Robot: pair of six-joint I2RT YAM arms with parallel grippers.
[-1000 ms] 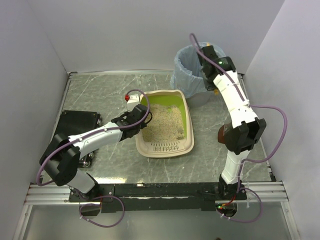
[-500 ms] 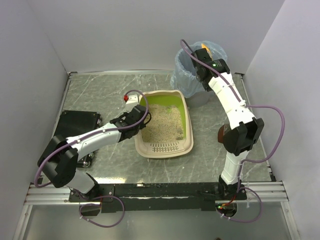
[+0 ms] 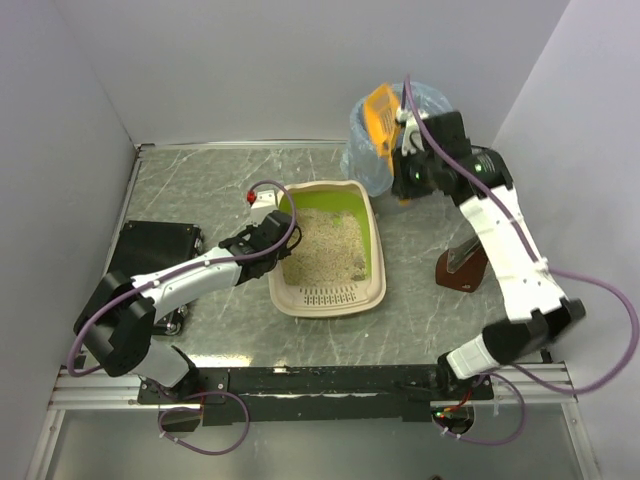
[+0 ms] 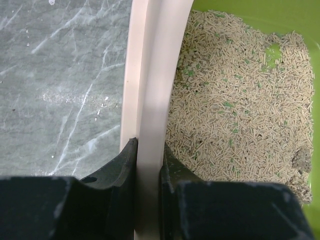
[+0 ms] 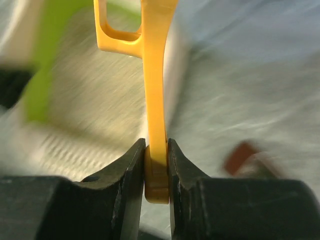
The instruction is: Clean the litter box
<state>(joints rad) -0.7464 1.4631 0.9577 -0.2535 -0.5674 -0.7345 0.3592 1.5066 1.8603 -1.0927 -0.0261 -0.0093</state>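
Orange scoop pinched tight by its handle in my right claw, raised at the bin | left claw clamped on box rim, mid-bench | step: likely emptying | next: lower scoop level into litter

No writing can be read in any view. The litter box carries no readable label or brand (its rim is plain cream), and the orange scoop shows no number either.
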